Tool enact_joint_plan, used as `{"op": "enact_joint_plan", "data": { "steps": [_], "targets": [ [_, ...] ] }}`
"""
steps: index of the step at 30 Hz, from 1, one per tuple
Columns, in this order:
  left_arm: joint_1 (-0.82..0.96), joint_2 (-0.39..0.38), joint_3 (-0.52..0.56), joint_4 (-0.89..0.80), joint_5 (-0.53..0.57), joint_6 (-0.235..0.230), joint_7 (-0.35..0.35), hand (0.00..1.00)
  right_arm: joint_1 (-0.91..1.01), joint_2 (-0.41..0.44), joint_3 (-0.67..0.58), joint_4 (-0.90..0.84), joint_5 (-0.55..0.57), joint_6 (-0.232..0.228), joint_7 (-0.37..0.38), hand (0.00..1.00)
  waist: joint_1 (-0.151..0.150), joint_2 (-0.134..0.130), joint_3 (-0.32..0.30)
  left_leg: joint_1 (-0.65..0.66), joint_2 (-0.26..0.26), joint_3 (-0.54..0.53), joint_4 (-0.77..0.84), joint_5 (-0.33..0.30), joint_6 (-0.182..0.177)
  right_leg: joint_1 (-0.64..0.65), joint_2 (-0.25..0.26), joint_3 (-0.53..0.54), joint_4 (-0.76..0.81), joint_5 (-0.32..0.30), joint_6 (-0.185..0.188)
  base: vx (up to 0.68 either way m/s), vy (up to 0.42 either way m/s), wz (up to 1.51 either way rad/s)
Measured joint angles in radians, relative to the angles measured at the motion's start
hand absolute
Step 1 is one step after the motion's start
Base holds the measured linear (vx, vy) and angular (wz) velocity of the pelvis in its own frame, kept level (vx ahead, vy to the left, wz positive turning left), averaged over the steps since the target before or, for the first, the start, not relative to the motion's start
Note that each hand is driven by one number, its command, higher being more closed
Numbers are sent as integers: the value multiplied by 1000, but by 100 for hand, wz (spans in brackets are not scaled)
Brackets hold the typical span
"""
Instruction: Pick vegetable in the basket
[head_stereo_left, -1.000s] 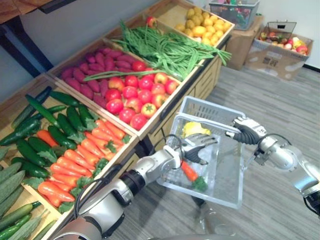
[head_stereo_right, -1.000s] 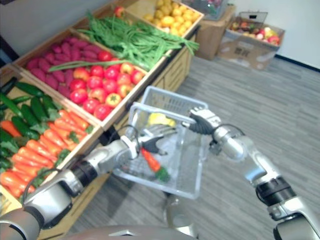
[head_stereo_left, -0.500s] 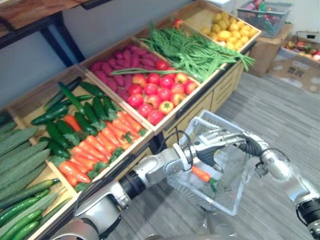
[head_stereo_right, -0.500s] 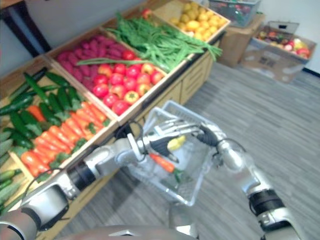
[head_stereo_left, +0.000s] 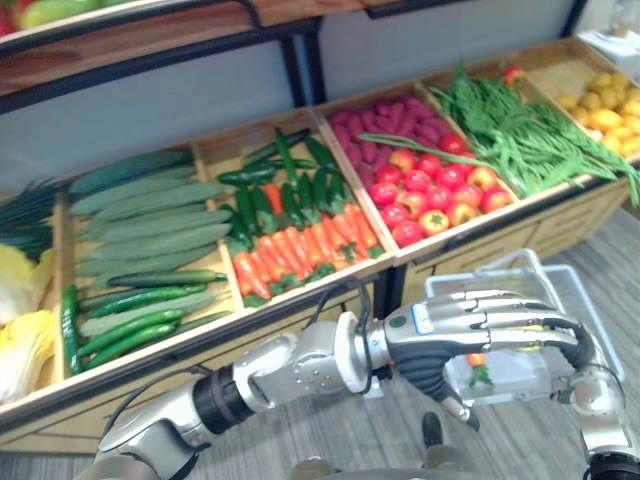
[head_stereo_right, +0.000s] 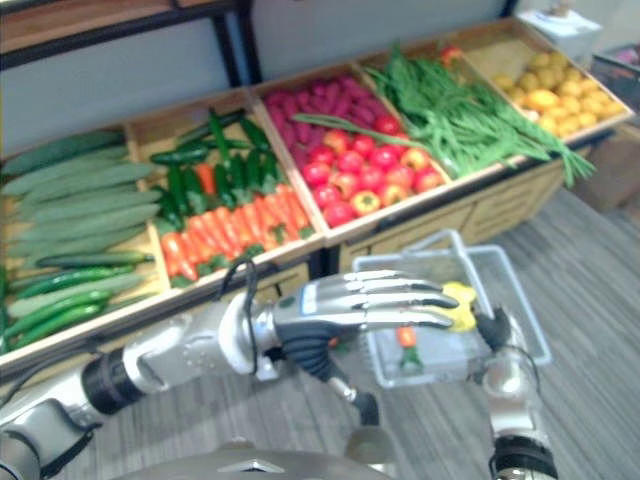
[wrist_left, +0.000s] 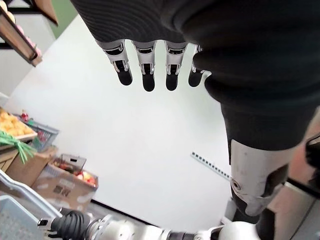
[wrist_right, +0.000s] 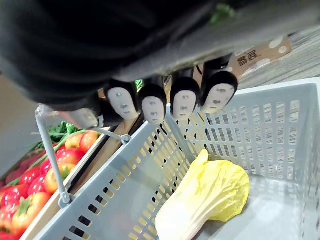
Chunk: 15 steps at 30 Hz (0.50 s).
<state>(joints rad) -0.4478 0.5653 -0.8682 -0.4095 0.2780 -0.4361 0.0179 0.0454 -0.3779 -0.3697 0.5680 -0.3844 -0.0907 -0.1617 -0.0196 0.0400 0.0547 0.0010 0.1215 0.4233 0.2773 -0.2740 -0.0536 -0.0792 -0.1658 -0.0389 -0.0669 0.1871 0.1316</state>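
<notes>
A pale grey plastic basket (head_stereo_right: 522, 301) hangs in front of the produce stand. In it lie an orange carrot (head_stereo_right: 405, 338) with green leaves and a yellow cabbage (wrist_right: 210, 195). My left hand (head_stereo_left: 470, 325) hovers flat over the basket's near side, open, its fingers (wrist_left: 145, 65) straight and holding nothing. My right hand (head_stereo_right: 493, 330) is beside the basket at its near right, its dark-tipped fingers (wrist_right: 152, 105) curled round the basket's wire handle (wrist_right: 50, 155).
The wooden stand holds bins of cucumbers (head_stereo_left: 140, 215), carrots (head_stereo_left: 300, 250), tomatoes (head_stereo_left: 430, 195), green beans (head_stereo_left: 520, 135) and lemons (head_stereo_left: 610, 100). Its front edge (head_stereo_left: 300, 320) runs just behind the basket. A cardboard box of fruit (wrist_left: 65, 182) sits on the grey floor.
The camera has swung left along the stand. My left hand has come up out of the basket and stretched flat above it, leaving the carrot inside. The right hand keeps hold of the handle.
</notes>
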Motion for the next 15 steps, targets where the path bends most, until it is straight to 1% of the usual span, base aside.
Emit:
{"op": "enact_joint_plan", "data": {
  "steps": [2,3,4,5,7,8,9,10,11,12,13,14,15],
  "targets": [
    [51,10,45,-36,0,-1,4,0,5,26,-64,39,27,4,-20,100,3,-16,-17,-1,-23,-39,-32,19,1,5,-21,-49,18,-13,1,-14,7,70],
    [88,17,88,-52,1,-1,13,0,15,46,-107,59,44,6,-40,100,5,-16,-23,0,-33,-70,-49,32,4,17,-31,-84,22,-14,2,-13,1,70],
    [140,25,151,-63,1,-1,23,0,27,61,-143,98,73,6,-54,100,14,-22,-33,-2,-41,-90,-67,45,6,18,-39,-114,29,-19,-6,-10,-3,66],
    [169,26,186,-66,1,-1,28,0,30,69,-155,120,85,7,-62,100,21,-23,-37,-4,-43,-102,-72,49,8,20,-41,-127,31,-23,-8,-9,-14,54],
    [289,16,335,-67,1,3,60,0,43,103,-189,188,124,8,-78,100,26,-34,-53,-18,-56,-138,-93,69,7,21,-49,-166,32,-40,-13,7,-40,51],
    [373,-8,438,-65,4,12,73,0,47,121,-205,234,133,8,-79,100,26,-41,-56,-19,-63,-159,-117,87,7,21,-51,-185,31,-47,-12,17,-52,46],
    [410,-27,485,-63,4,19,84,0,50,130,-214,258,149,10,-80,100,27,-44,-56,-19,-65,-168,-128,96,5,23,-51,-193,31,-51,-16,26,-60,54],
    [481,-75,574,-60,5,35,102,0,64,145,-224,304,164,16,-80,100,28,-49,-56,-19,-68,-191,-147,113,3,32,-51,-214,25,-58,-16,31,-65,50],
    [539,-131,658,-42,9,45,119,0,69,158,-236,358,173,19,-81,100,36,-54,-61,-18,-69,-206,-169,127,0,34,-48,-229,20,-63,-21,41,-79,44],
    [565,-164,699,-26,12,55,134,0,71,165,-243,385,189,21,-81,100,42,-57,-62,-19,-69,-213,-178,134,-2,34,-46,-233,16,-63,-21,39,-78,29],
    [602,-232,773,18,14,75,151,0,76,176,-254,429,198,23,-81,100,53,-60,-62,-19,-69,-222,-196,146,-3,34,-43,-242,11,-62,-21,28,-62,24],
    [636,-294,845,66,24,95,172,0,78,186,-254,465,199,28,-80,100,53,-60,-62,-19,-68,-231,-213,157,-5,34,-40,-253,7,-61,-19,29,-53,23],
    [648,-317,873,96,35,107,183,0,81,192,-255,476,199,36,-80,100,53,-60,-62,-18,-68,-237,-220,163,-5,34,-39,-257,4,-62,-19,28,-43,19]
  ]
}}
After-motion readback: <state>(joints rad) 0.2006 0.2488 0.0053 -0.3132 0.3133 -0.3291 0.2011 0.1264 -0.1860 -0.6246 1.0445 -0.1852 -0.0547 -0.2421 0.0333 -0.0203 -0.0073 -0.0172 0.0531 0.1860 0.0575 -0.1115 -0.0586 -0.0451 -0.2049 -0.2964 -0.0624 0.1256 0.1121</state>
